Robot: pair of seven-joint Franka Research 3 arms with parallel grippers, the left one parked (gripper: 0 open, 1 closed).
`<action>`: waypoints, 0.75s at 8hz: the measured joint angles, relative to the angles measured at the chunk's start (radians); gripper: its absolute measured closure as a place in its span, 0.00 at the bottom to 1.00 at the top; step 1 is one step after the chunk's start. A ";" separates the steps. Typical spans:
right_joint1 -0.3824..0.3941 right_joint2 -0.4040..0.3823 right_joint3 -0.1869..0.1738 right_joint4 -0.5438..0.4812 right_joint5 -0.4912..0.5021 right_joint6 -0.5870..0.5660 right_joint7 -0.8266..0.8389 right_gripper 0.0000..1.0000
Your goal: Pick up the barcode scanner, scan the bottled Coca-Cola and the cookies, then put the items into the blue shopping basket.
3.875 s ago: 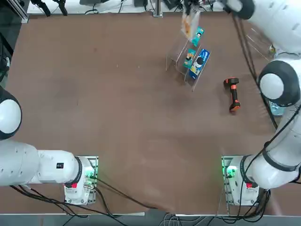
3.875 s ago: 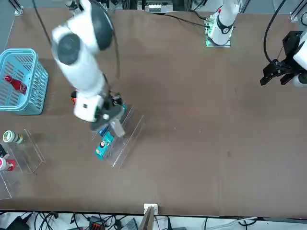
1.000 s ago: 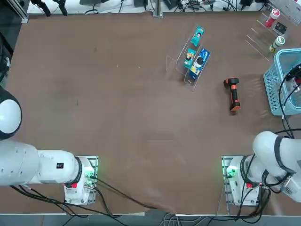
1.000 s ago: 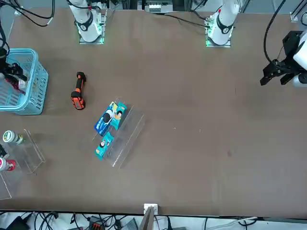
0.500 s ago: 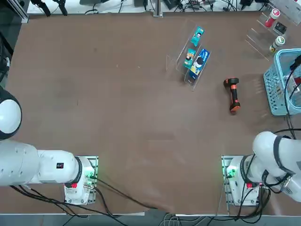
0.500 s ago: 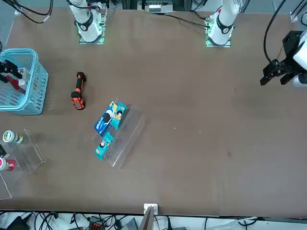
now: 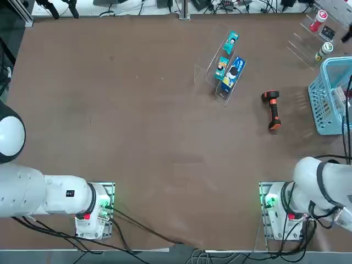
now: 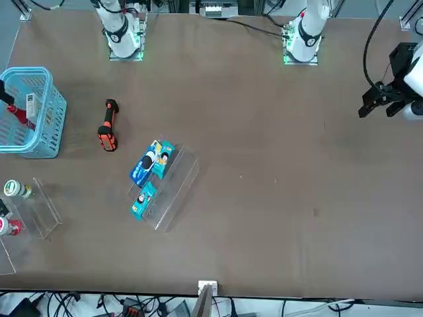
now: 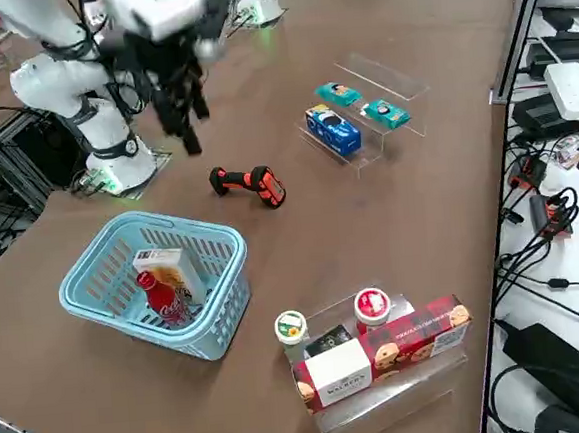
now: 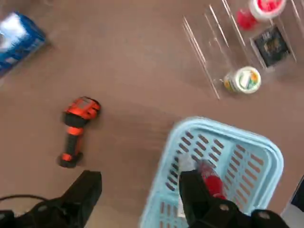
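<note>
A robotics lab: bench-mounted arm bases point(image 7: 283, 212), trailing cables point(image 9: 530, 208), mock-shop display stands point(image 8: 168, 185).

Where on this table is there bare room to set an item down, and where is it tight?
Widest bare stretch: everything between the clear rack of blue packets and the parked arm's side. A smaller patch lies between the barcode scanner and the arm bases. Crowded: the blue shopping basket corner, holding cookies and Coca-Cola, beside another stand. The right tool hangs open above.

Brown table point(image 8: 264, 165) — scanner point(image 8: 108, 125), basket point(image 8: 39, 125), clear racks point(image 8: 168, 188)
</note>
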 joint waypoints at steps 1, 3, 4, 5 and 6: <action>0.073 -0.003 0.002 0.052 0.000 -0.068 0.097 0.00; 0.233 -0.004 0.003 0.111 0.000 -0.156 0.341 0.00; 0.310 -0.004 0.004 0.136 -0.001 -0.183 0.472 0.00; 0.365 -0.004 0.004 0.163 -0.003 -0.200 0.581 0.00; 0.389 -0.004 0.004 0.185 -0.003 -0.209 0.645 0.00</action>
